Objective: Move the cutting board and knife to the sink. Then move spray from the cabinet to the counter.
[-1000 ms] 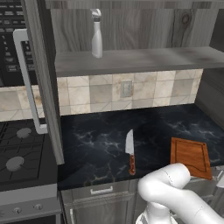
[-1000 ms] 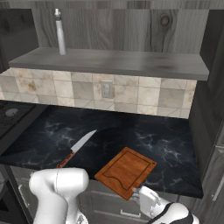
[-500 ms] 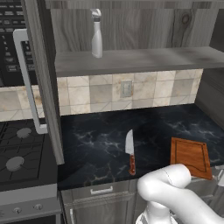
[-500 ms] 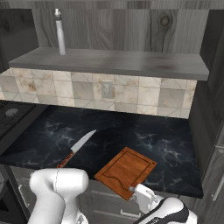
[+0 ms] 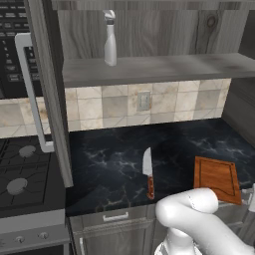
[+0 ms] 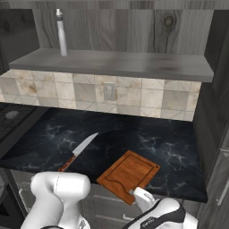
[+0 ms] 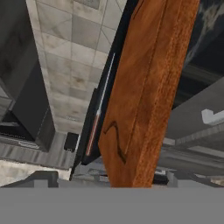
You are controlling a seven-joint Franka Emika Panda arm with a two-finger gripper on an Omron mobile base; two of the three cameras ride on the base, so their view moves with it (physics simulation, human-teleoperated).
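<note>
The reddish-brown cutting board point(image 6: 129, 173) lies flat on the black counter point(image 6: 174, 147), its near corner over the front edge. My gripper point(image 6: 139, 197) hangs at that corner, open. In the hand view the cutting board point(image 7: 148, 87) runs up the middle from between the open fingers of the gripper point(image 7: 111, 180). The knife point(image 5: 148, 172) lies on the counter left of the cutting board point(image 5: 216, 178), blade pointing at the wall. The pale spray point(image 5: 110, 40) stands upright on the shelf of the cabinet point(image 5: 149, 67). The sink is out of view.
The cabinet door point(image 5: 50, 99) stands open at the left, its white bar handle point(image 5: 30, 89) to the left of the counter. A stove point(image 5: 20, 172) sits left of it under a black microwave point(image 5: 12, 30). A dark tall unit point(image 6: 217, 112) bounds the counter on the right.
The hand has crept slightly closer to the board's near corner. Board, knife and spray have not moved, and the jaws stay wide.
</note>
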